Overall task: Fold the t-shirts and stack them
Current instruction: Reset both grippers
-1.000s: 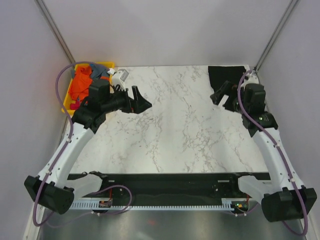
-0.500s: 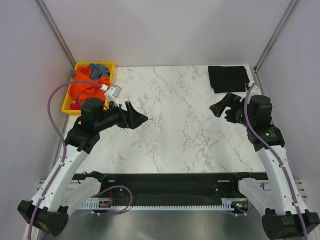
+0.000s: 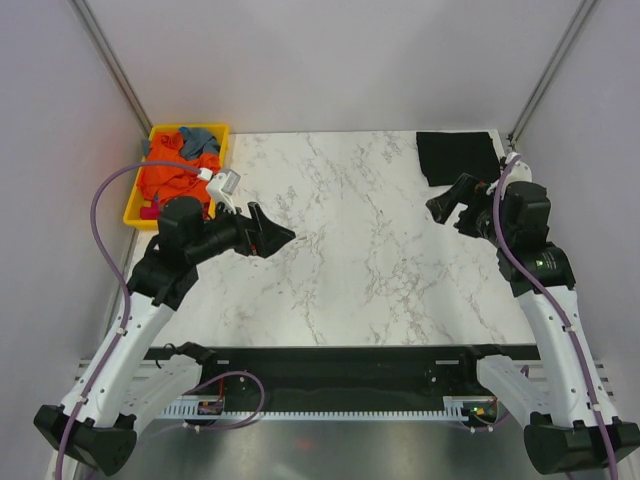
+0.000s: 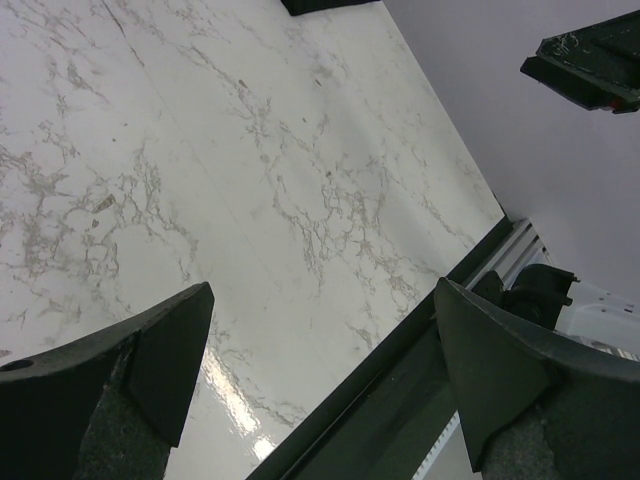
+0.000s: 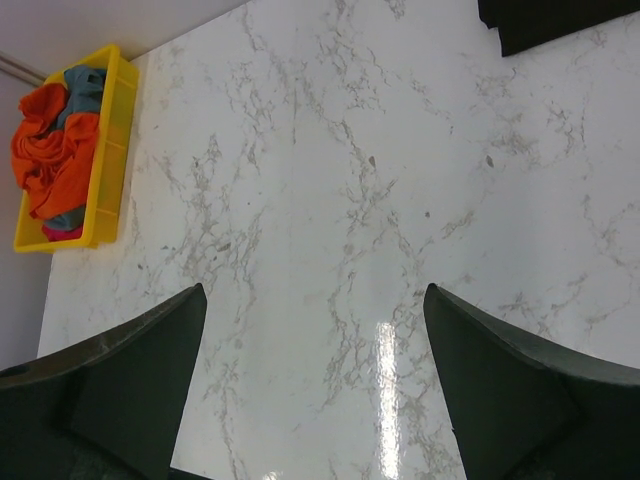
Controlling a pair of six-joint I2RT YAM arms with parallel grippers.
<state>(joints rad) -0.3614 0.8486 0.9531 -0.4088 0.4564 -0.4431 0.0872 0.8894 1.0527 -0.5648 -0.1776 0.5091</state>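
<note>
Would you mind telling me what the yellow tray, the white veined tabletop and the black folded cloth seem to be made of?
Yellow tray: probably moulded plastic, smooth, with thin even walls.
White veined tabletop: marble-look, glossy, with glare patches; real stone or laminate cannot be told.
Black folded cloth: soft matt fabric, lying flat, no shine.

I work on a white marble-veined table (image 3: 350, 270), pale walls (image 3: 330, 60) around it, one metal post (image 3: 108, 60) at eleven o'clock, another post (image 3: 553, 65) at one.
</note>
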